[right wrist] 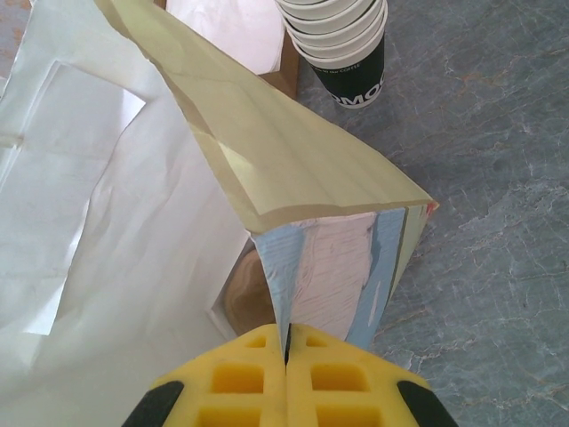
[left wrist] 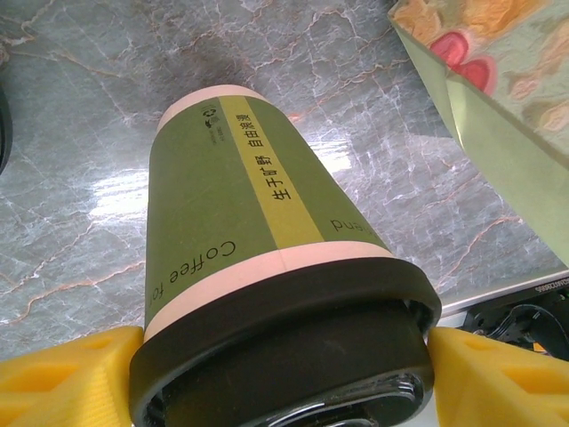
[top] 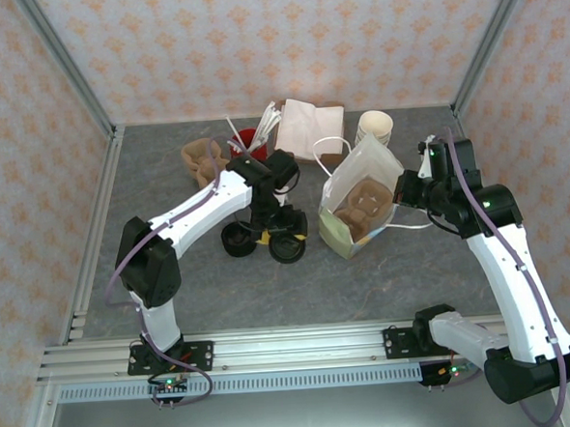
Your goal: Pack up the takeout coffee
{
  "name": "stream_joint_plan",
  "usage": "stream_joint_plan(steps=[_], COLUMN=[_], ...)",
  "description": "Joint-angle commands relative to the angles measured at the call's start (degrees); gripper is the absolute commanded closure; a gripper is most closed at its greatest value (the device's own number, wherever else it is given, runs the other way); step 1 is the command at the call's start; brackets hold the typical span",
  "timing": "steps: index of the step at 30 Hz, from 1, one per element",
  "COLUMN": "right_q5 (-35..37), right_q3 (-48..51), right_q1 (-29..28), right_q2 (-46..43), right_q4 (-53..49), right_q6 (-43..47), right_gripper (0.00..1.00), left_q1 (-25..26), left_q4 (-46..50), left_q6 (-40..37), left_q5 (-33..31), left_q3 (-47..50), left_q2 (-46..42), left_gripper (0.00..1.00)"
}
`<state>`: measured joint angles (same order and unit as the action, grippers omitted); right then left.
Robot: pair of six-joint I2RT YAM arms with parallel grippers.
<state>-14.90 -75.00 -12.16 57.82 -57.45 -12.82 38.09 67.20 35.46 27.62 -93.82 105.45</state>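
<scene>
Across the grey worktop (top: 213, 295) I judge the job roughly half done. The takeout coffee (left wrist: 240, 205) already wears its black lid (left wrist: 293, 329), yet it appears to stand on the stone just left of the paper bag (top: 387, 169), not inside it. What is left, as I see it, is to carry it over and lower it into the bag, where a pulp carrier (top: 367, 204) lies ready.

My right pincer (right wrist: 286, 356) is clamped flat on the bag's upper edge and holds the mouth open. My left pincer (left wrist: 283, 369) stands wide, with a yellow finger (left wrist: 62, 374) on either side of the lid and close against it. Whether it presses on the lid I cannot tell.

My count:
- one bag
- one carrier in it, plus a spare carrier (top: 202, 159) at the back
- one nested stack of cups (top: 375, 128)
- one capped cup
- one black round pile (top: 238, 241), which I take for lids
</scene>
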Motion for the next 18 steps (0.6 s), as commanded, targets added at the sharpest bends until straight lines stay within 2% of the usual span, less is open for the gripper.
stream_joint_plan(steps=[1, 5, 13, 18], right_q5=[-0.3, -0.2, 0.0, -0.2], right_q3=[-0.1, -0.3, -0.8, -1.2], right_q1=[0.3, 0.3, 0.3, 0.3], right_q2=[0.1, 0.3, 0.8, 1.3], right_q4=[0.5, 0.2, 0.4, 0.5], right_q6=[0.2, 0.2, 0.3, 0.3], right_gripper=[1.00, 1.00, 1.00, 1.00], left_q1=[-0.6, -1.0, -2.3, -2.3], left_q4=[1.4, 1.5, 1.9, 5.7], left_q6=[-1.0, -1.3, -2.6, -5.3], left_q5=[-0.7, -0.7, -0.9, -3.7], left_q3=[-1.1, -1.6, -2.5, -7.1], left_q2=[1.5, 1.9, 2.7, 2.8], left_gripper=[0.20, 0.11, 0.11, 0.09])
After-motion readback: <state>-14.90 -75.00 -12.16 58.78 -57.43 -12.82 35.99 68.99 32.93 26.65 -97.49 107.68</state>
